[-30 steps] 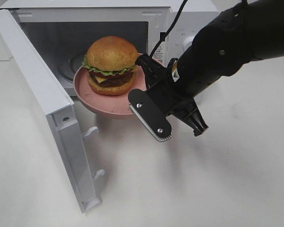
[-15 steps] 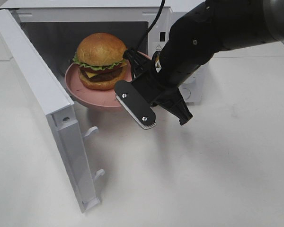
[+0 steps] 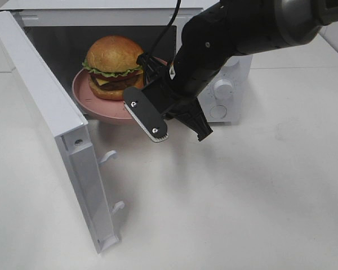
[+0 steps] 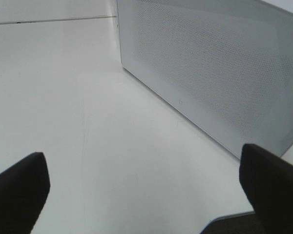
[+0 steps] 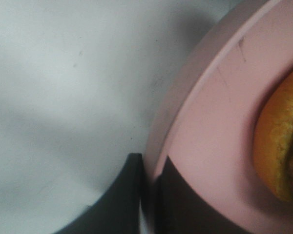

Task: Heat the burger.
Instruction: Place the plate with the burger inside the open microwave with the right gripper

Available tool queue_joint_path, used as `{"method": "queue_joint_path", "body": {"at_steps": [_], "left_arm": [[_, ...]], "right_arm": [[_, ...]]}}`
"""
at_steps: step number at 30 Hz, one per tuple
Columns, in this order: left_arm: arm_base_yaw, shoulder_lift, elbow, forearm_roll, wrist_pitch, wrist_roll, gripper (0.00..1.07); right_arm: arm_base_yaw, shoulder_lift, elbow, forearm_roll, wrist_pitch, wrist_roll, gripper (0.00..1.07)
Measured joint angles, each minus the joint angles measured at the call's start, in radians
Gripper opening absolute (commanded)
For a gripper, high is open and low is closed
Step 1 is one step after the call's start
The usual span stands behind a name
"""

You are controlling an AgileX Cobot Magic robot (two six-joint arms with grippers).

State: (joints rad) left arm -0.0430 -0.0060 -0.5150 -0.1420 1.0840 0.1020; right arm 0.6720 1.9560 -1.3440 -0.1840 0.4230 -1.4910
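The burger (image 3: 114,67), with golden bun, lettuce, cheese and dark patty, sits on a round pink plate (image 3: 87,101). The plate hangs at the mouth of the open microwave (image 3: 62,39), partly inside the cavity. My right gripper (image 3: 148,66) is shut on the plate's right rim. In the right wrist view its dark fingers (image 5: 178,204) pinch the pink plate (image 5: 210,131) at the edge, with the burger's bun (image 5: 278,146) beside them. My left gripper (image 4: 144,180) stands open with nothing between its fingers, facing an outer wall of the microwave (image 4: 210,73). It does not show in the exterior view.
The microwave door (image 3: 45,107) swings out to the left and reaches toward the table's front. The microwave's control panel and knob (image 3: 222,89) lie behind my right arm. White tabletop (image 3: 242,197) spreads in front and to the right.
My right arm has carried the plate and burger leftward and toward the back, deeper into the microwave opening. The grip has stayed shut. The left gripper has not changed.
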Motion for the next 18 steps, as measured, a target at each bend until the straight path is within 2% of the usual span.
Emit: {"method": "queue_joint_path", "body": {"at_steps": [18], "left_arm": [[0.000, 0.000, 0.000, 0.000, 0.000, 0.000, 0.98]], "right_arm": [[0.000, 0.132, -0.193, 0.001, 0.066, 0.040, 0.00]]}}
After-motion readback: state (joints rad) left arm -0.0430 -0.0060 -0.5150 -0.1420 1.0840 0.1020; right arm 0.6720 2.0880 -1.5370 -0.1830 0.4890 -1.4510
